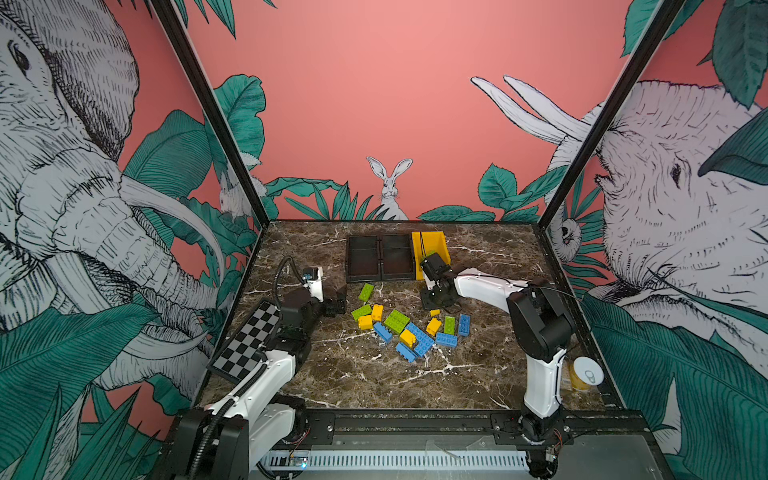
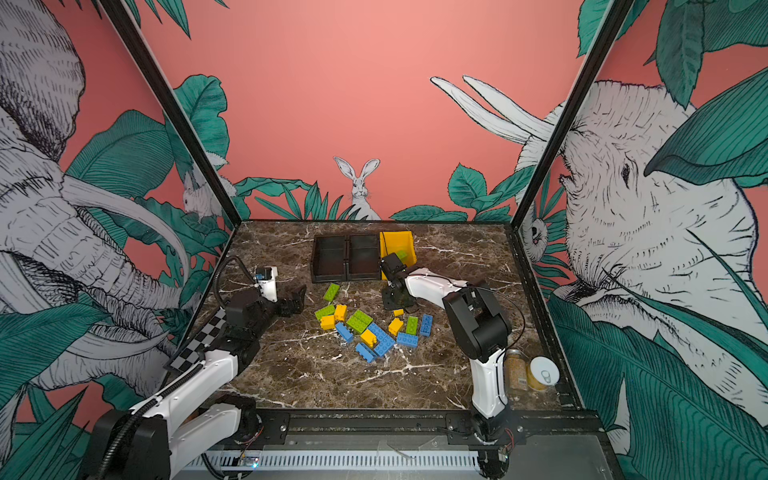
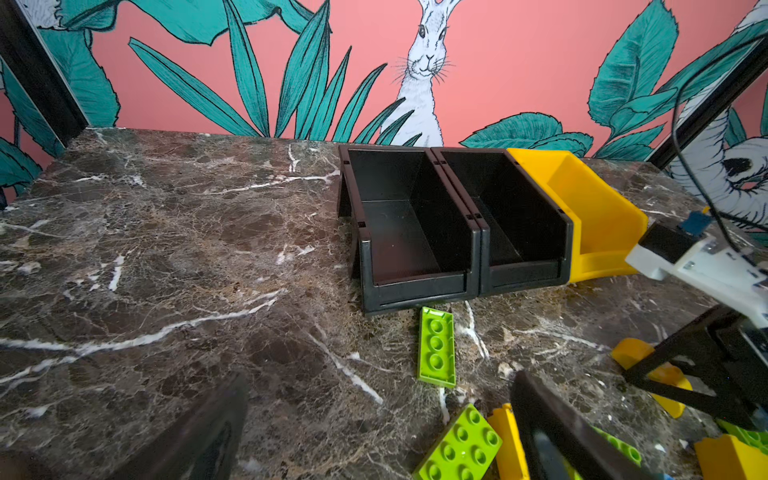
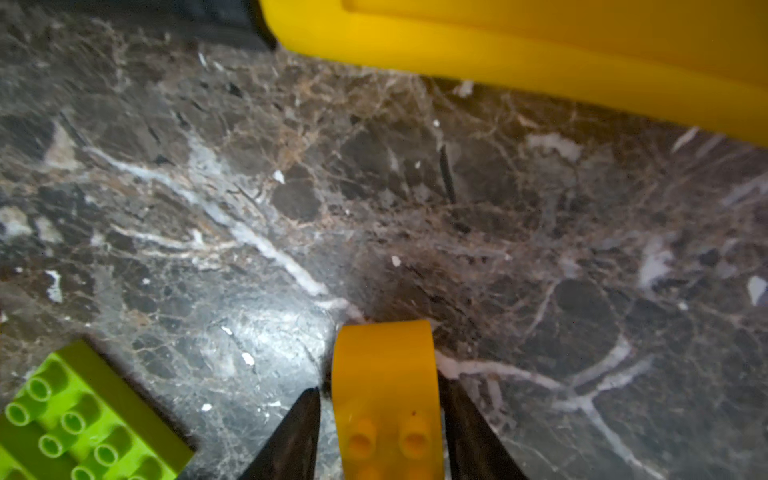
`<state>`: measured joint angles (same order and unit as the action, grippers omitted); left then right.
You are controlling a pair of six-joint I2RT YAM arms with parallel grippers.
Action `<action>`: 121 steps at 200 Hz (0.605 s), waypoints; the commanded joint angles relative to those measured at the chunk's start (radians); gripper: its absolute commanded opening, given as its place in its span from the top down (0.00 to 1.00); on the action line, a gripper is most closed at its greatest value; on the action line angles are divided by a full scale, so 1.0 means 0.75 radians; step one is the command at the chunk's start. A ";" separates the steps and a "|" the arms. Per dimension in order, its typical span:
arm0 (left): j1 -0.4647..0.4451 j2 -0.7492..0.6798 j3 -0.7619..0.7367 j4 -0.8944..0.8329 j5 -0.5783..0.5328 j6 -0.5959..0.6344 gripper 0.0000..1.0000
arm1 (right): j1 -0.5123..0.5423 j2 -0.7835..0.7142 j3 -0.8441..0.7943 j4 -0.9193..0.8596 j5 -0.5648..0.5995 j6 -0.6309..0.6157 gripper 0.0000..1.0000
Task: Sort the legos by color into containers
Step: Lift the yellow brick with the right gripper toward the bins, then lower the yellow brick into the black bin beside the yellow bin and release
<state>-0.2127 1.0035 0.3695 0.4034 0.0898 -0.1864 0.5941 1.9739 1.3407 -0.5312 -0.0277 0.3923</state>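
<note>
Green, yellow and blue legos lie in a loose pile (image 1: pixel 399 328) mid-table in both top views. My right gripper (image 4: pixel 380 395) is down at the table with its jaws astride a small curved yellow lego (image 4: pixel 384 374), also seen in a top view (image 1: pixel 435 312). One finger touches it; a narrow gap shows at the other. At the back stand two black containers (image 1: pixel 363 259) (image 1: pixel 397 259) and a yellow container (image 1: pixel 436 241) holding a green lego (image 2: pixel 401 254). My left gripper (image 1: pixel 338 301) hovers wide open left of the pile, empty, near a green lego (image 3: pixel 436 345).
A checkerboard panel (image 1: pixel 249 340) lies at the left edge. A white-lidded can (image 1: pixel 586 374) and a spice jar (image 2: pixel 515 370) stand at the front right, beside the right arm's base. Black frame posts mark the back corners.
</note>
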 commanded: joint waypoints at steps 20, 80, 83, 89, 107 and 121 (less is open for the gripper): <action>0.000 -0.035 -0.004 0.002 0.010 0.005 0.01 | 0.009 0.005 0.002 -0.031 0.043 -0.029 0.63; -0.001 -0.048 -0.002 -0.004 0.006 0.007 0.01 | 0.008 -0.119 0.105 -0.014 0.042 -0.083 0.78; -0.002 -0.049 -0.003 -0.004 0.005 0.007 0.01 | 0.010 -0.129 0.126 -0.016 0.037 -0.091 0.79; -0.001 -0.053 -0.006 -0.003 0.002 0.007 0.01 | 0.008 -0.137 0.152 -0.016 0.033 -0.096 0.79; 0.000 -0.057 -0.015 0.007 -0.007 0.003 0.01 | 0.009 -0.134 0.265 -0.012 0.012 -0.118 0.81; -0.001 -0.055 -0.018 0.015 -0.007 -0.001 0.01 | 0.009 -0.095 0.362 0.000 0.003 -0.133 0.81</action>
<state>-0.2127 0.9813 0.3695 0.4034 0.0887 -0.1867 0.5957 1.9244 1.4963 -0.5568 -0.0158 0.3286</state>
